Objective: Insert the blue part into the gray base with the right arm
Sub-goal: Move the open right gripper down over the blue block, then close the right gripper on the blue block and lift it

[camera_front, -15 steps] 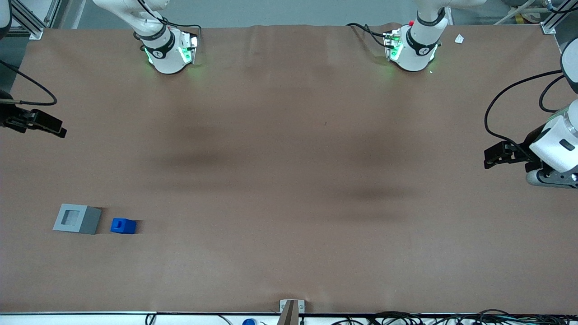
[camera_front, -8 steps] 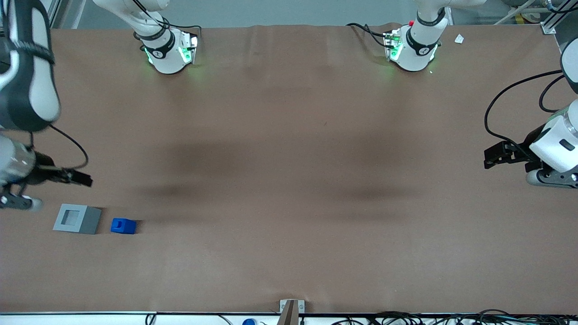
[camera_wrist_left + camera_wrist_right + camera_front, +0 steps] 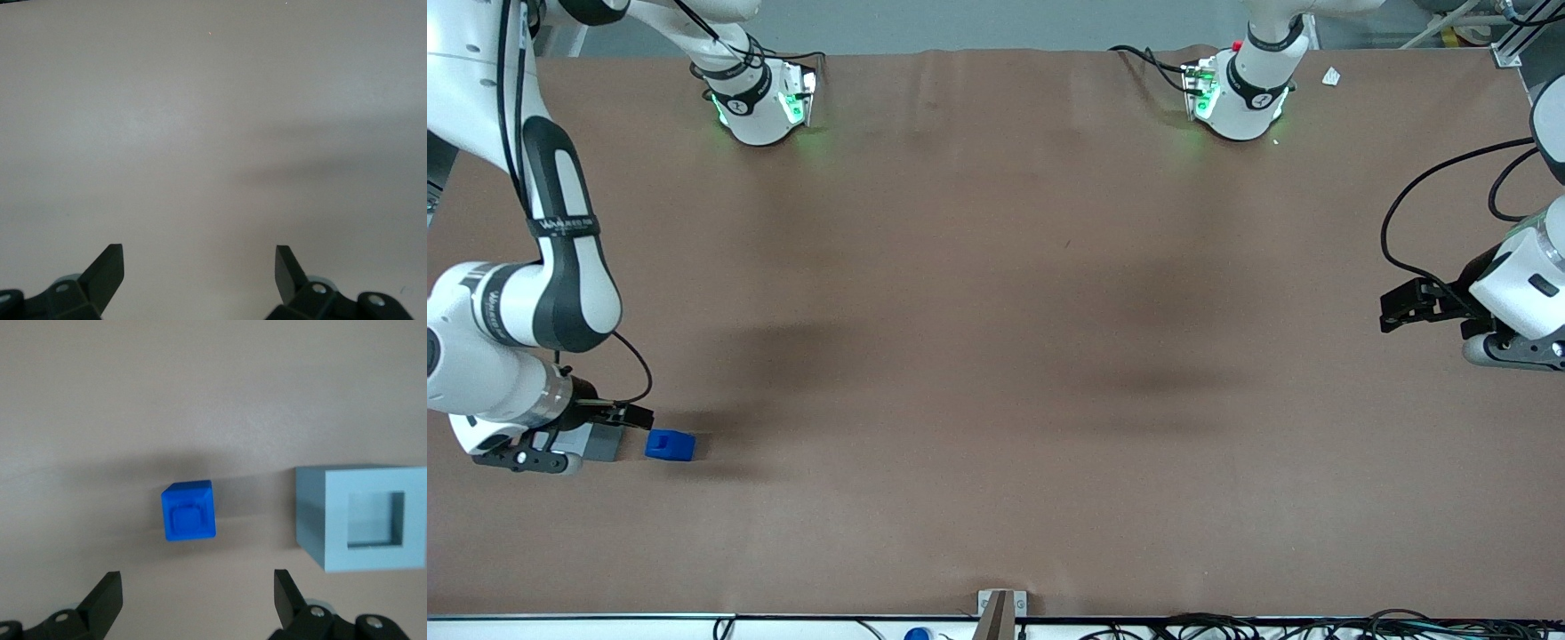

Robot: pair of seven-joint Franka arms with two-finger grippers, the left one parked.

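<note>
The blue part [image 3: 670, 444] sits on the brown table near the working arm's end, with its raised stub facing up in the right wrist view [image 3: 189, 511]. The gray base [image 3: 607, 442] stands right beside it; the right arm's wrist covers most of it in the front view, while the right wrist view shows its square socket [image 3: 363, 527]. My right gripper [image 3: 633, 414] hovers above the table near the blue part. It is open [image 3: 197, 583], nothing is between its fingers, and it is clear of both blocks.
Two arm bases [image 3: 760, 98] [image 3: 1240, 93] stand at the table edge farthest from the front camera. A small white scrap [image 3: 1331, 77] lies near one of them. A metal bracket [image 3: 1000, 609] and cables line the edge nearest the camera.
The right arm has swung in from the table's end and come nearer the front camera, now covering most of the gray base. Neither block has moved.
</note>
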